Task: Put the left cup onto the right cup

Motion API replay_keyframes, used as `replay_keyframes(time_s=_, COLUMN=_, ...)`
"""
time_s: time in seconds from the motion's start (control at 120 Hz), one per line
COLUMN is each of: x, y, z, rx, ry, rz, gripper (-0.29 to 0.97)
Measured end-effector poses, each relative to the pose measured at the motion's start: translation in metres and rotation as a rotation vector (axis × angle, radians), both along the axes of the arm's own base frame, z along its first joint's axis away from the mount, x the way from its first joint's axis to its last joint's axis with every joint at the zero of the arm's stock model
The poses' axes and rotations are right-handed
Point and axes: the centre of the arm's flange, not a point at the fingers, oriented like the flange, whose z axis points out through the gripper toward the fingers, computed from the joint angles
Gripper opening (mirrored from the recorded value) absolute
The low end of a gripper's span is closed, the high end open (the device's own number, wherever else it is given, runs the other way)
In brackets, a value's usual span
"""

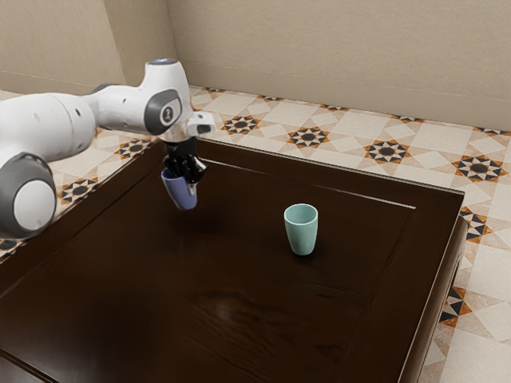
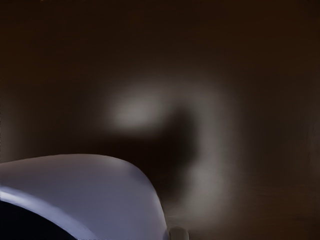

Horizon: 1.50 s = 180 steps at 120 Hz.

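Note:
A blue-violet cup (image 1: 181, 193) hangs tilted above the dark table (image 1: 239, 311), toward the exterior view's left. My black gripper (image 1: 186, 177) is shut on its rim from above. In the wrist view the same blue-violet cup (image 2: 85, 195) bulges large and blurred just under my hand, with the table's sheen behind it. A pale teal cup (image 1: 301, 229) stands upright on the table, well off toward the exterior view's right of the held cup and apart from it.
The dark wooden table has a raised border (image 1: 435, 239) around a recessed top. Patterned tile floor (image 1: 399, 136) surrounds it, with a beige wall (image 1: 335, 40) behind. My white arm (image 1: 72, 128) enters from the exterior view's left.

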Motion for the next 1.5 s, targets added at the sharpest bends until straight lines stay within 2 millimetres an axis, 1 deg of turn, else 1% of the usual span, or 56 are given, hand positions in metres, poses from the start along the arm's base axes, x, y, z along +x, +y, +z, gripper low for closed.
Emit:
replay_keyframes(time_s=0.05, x=-0.001, y=-0.006, z=0.009, rx=0.004, ry=-0.010, rz=-0.006, gripper=-0.10)
replay_keyframes(time_s=0.233, x=-0.005, y=-0.036, z=0.039, rx=0.023, ry=-0.040, rz=-0.042, gripper=-0.10)
replay_keyframes(time_s=0.325, x=-0.007, y=-0.058, z=0.056, rx=0.033, ry=-0.060, rz=-0.071, gripper=-0.10)
replay_keyframes(time_s=0.55, x=-0.014, y=-0.113, z=0.087, rx=0.074, ry=-0.102, rz=-0.152, gripper=-0.10)
replay_keyframes(time_s=0.75, x=-0.019, y=-0.149, z=0.107, rx=0.105, ry=-0.134, rz=-0.198, gripper=-0.10)
replay_keyframes(time_s=0.95, x=-0.025, y=-0.185, z=0.116, rx=0.107, ry=-0.150, rz=-0.233, gripper=-0.10)
replay_keyframes(time_s=1.017, x=-0.028, y=-0.203, z=0.117, rx=0.109, ry=-0.155, rz=-0.257, gripper=-0.10)
replay_keyframes(time_s=1.125, x=-0.033, y=-0.225, z=0.119, rx=0.107, ry=-0.160, rz=-0.279, gripper=-0.10)
replay_keyframes(time_s=1.317, x=-0.042, y=-0.261, z=0.118, rx=0.104, ry=-0.159, rz=-0.306, gripper=-0.10)
replay_keyframes(time_s=1.5, x=-0.052, y=-0.291, z=0.120, rx=0.107, ry=-0.166, rz=-0.323, gripper=-0.10)
